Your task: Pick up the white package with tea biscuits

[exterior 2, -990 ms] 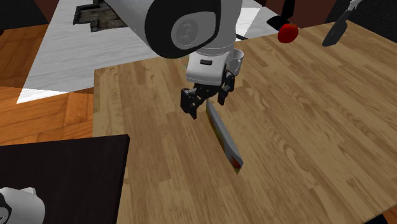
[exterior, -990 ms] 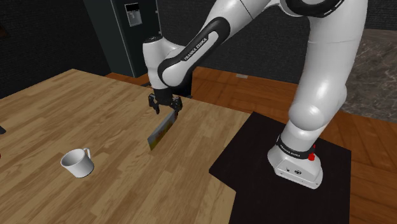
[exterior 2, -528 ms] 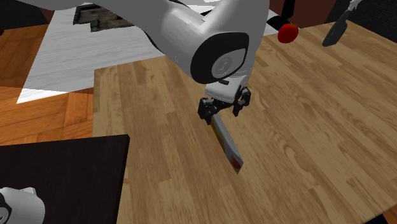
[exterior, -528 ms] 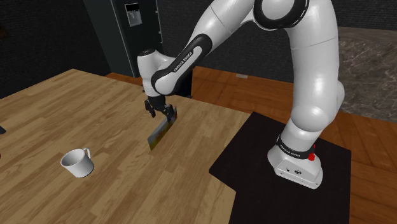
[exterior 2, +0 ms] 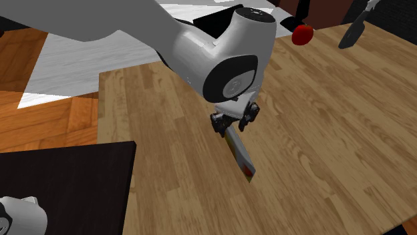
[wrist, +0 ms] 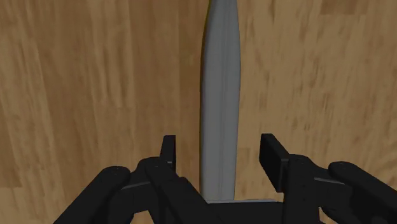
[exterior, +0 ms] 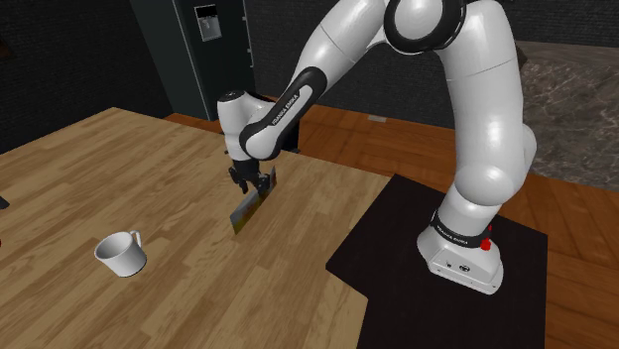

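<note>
Package, drawn grey, stands on its thin long edge on the wooden table, at about ten o'clock from the stand in the shoulder view, with a white mug at its eight o'clock. We see the gripper straddling its upper edge near one end, fingers apart and touching neither face. We judge it light, thin and fairly stiff, its biscuits breakable under a hard squeeze, its smooth faces slippery. A moderate pinch across the flat faces suits it.
</note>
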Robot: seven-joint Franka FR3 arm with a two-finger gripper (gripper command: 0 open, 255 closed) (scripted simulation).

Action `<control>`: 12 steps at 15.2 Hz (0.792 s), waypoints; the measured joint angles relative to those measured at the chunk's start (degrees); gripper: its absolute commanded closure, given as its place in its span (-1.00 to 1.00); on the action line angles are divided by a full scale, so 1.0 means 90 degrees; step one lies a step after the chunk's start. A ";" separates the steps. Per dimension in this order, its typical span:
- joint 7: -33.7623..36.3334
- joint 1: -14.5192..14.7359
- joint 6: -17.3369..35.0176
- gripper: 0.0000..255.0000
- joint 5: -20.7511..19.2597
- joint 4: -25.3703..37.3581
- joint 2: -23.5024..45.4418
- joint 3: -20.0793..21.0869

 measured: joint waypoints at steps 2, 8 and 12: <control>0.0003 0.0004 0.0005 1.00 -0.0005 0.0005 0.0010 -0.0004; 0.0004 0.0005 0.0010 1.00 -0.0008 0.0008 0.0012 -0.0006; -0.0063 -0.0053 -0.0119 1.00 0.0077 0.0010 -0.0116 0.0056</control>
